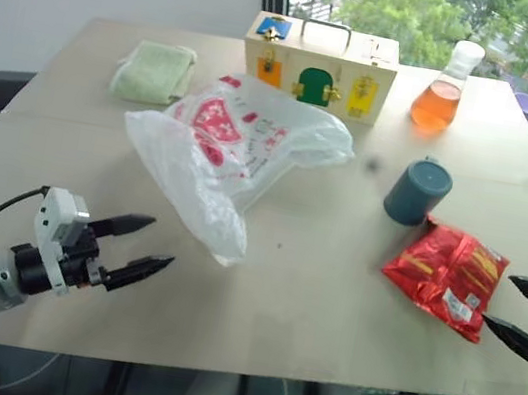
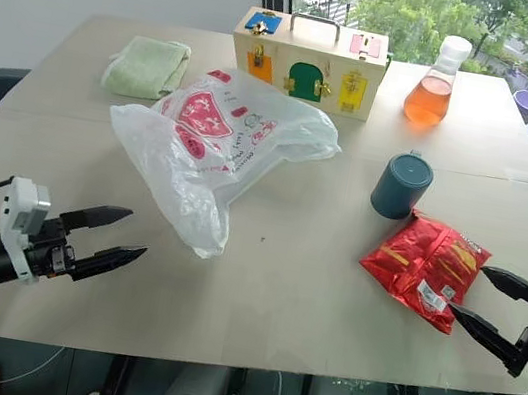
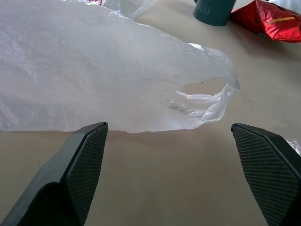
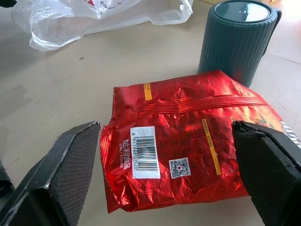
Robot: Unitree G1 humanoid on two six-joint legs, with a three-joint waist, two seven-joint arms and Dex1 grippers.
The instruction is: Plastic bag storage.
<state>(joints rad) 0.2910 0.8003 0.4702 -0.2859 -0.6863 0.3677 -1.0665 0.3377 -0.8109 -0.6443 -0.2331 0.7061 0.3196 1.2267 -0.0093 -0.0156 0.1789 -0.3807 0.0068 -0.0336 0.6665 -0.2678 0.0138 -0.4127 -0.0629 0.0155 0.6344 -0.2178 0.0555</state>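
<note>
On the pale board surface (image 1: pixel 307 306), the crinkly translucent white plastic bag (image 1: pixel 226 151) with red and pink print lies spread left of centre, just in front of the wooden latch box (image 1: pixel 318 67). Left gripper (image 1: pixel 150 244) hovers near the bag's closest end, apart from it, jaws fully spread and empty. Right gripper (image 2: pixel 476 294) hangs just beside the shiny red snack packet (image 2: pixel 422 265), jaws wide, holding nothing. Dark teal cylindrical cup (image 1: pixel 417 191) touches the packet's far edge.
</note>
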